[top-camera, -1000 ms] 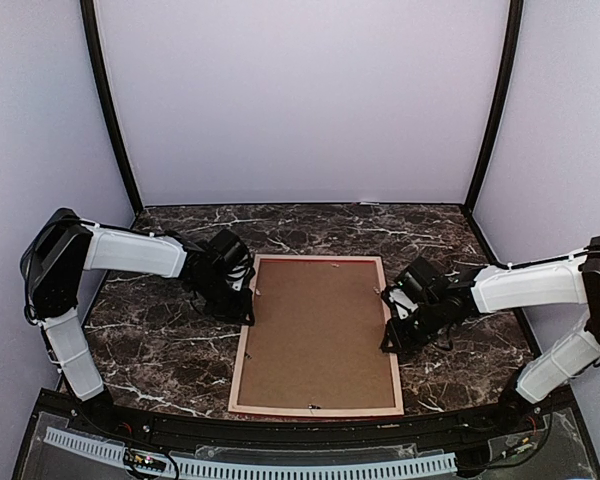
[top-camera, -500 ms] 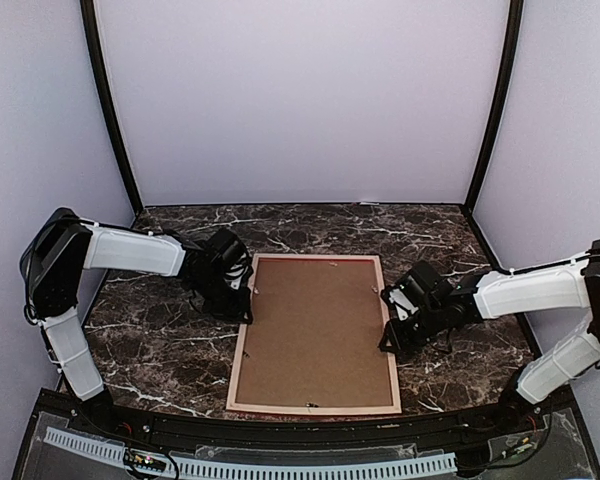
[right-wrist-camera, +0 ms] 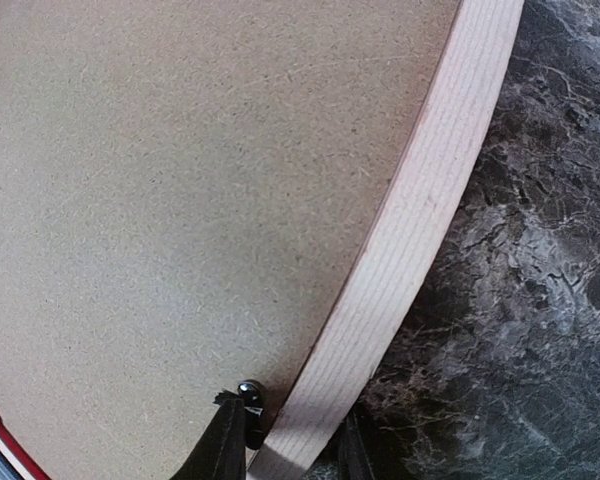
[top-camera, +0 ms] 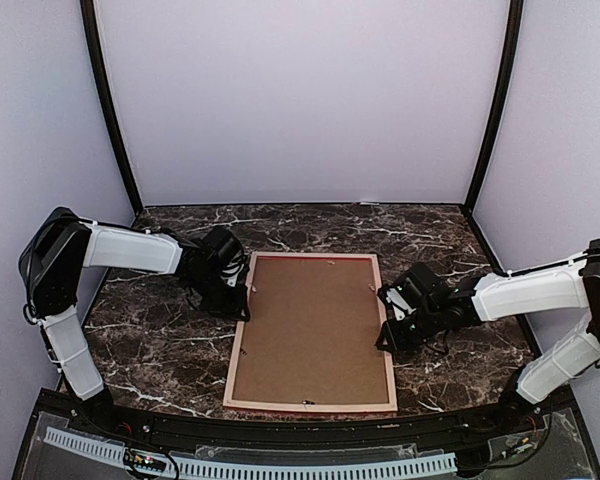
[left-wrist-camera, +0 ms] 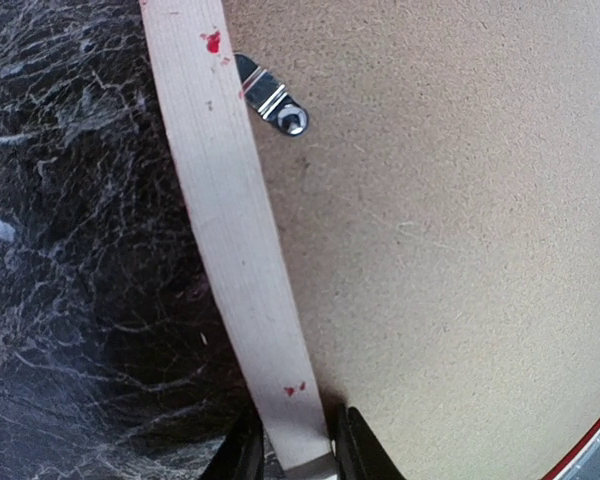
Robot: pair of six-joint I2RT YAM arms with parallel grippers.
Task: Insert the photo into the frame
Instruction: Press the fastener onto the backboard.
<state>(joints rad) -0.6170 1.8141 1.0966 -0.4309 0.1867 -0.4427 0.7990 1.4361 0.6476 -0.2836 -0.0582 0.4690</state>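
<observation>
Two grippers, each closed narrow on the frame [left-wrist-camera: 230, 250]. Left gripper [left-wrist-camera: 292, 455] pinches one long pale-wood rail, right gripper [right-wrist-camera: 285, 450] pinches the opposite one. Frame lies rear-up, flat on the marble surface [top-camera: 150, 340], spanning between them. Brown backing board [top-camera: 310, 325] fills it. Metal turn tab [left-wrist-camera: 270, 98] ahead of the left gripper, at the board's edge.

Left arm [top-camera: 130, 250]: white shells, black joints, thin dark cable along the upper link.
Right arm [top-camera: 530, 290]: white shells, black joints, thin dark cable likewise.
Left pincer [left-wrist-camera: 298, 455]: black fingers.
Right pincer [right-wrist-camera: 285, 450]: black fingers.
</observation>
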